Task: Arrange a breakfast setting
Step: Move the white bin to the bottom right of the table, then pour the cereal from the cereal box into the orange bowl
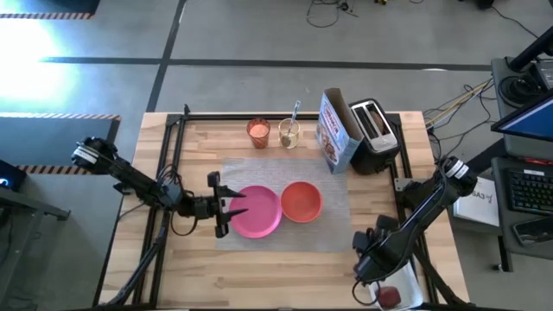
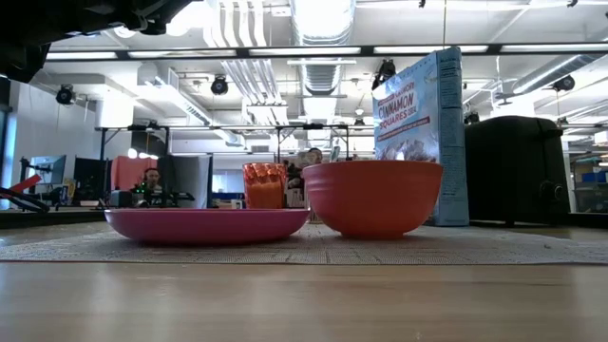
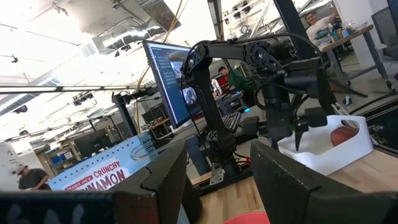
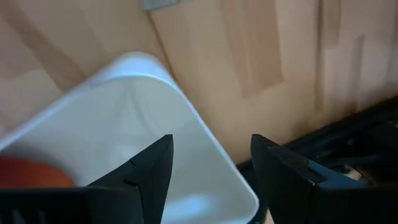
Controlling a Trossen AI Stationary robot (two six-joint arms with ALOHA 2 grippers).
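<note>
White bin at the table's corner, right hand above.

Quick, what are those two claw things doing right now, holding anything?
Left tool: open, holding nothing, high above the pink plate's edge.
Right tool: open, empty, above the white bin with the apple.

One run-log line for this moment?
left gripper: open, high above pink plate edge | right gripper: open, over white bin with apple | bowl: on mat beside plate
</note>
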